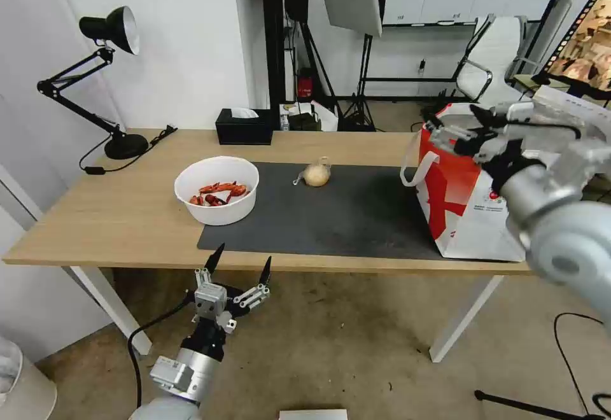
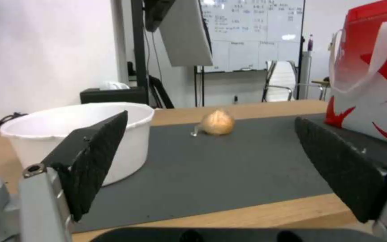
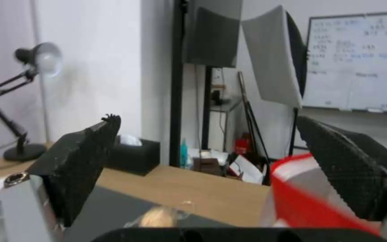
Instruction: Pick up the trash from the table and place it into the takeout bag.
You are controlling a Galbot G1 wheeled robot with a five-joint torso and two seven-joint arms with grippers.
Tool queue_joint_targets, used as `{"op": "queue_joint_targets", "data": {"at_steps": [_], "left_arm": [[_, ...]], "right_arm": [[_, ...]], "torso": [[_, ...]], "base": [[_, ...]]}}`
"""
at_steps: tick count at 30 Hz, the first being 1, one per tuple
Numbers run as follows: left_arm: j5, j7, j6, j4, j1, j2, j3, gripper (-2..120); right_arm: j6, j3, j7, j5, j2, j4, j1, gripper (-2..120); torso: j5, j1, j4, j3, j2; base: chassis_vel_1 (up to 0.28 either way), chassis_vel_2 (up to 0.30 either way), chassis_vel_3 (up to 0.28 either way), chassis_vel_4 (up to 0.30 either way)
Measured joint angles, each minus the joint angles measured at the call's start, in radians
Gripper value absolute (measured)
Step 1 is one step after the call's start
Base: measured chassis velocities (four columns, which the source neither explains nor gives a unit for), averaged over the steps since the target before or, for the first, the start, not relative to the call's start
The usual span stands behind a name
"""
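**Two trash items on table, both grippers empty**

Table (image 1: 127,216): takeout bag (image 1: 458,216) stands on the mat's right end. Bowl of crayfish shells (image 1: 217,189) at mat's left edge; knotted bag (image 1: 316,174) mid-mat. Right gripper (image 1: 455,130) spread wide, empty, over bag mouth. Left gripper (image 1: 240,266) spread wide, empty, below table's front edge.

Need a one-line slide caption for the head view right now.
Open left claw waits below the table edge near the bowl; open right claw sits above the bag.
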Motion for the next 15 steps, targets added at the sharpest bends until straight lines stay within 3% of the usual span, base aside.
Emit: {"op": "queue_joint_targets", "data": {"at_steps": [7, 15], "left_arm": [[0.0, 0.008, -0.028, 0.022, 0.016, -0.014, -0.021, 100], [0.001, 0.024, -0.019, 0.054, 0.015, -0.013, -0.023, 100]], "right_arm": [[0.213, 0.026, -0.08, -0.35, 0.208, -0.021, -0.37, 100], [0.295, 0.027, -0.093, -0.522, 0.361, -0.119, -0.546, 100]], "torso": [[0.0001, 0.0, 0.0001, 0.0, 0.0], [0.0001, 0.0, -0.0001, 0.0, 0.0]], "base": [[0.0, 0.0, 0.0, 0.0], [0.0, 0.0, 0.0, 0.0]]}}
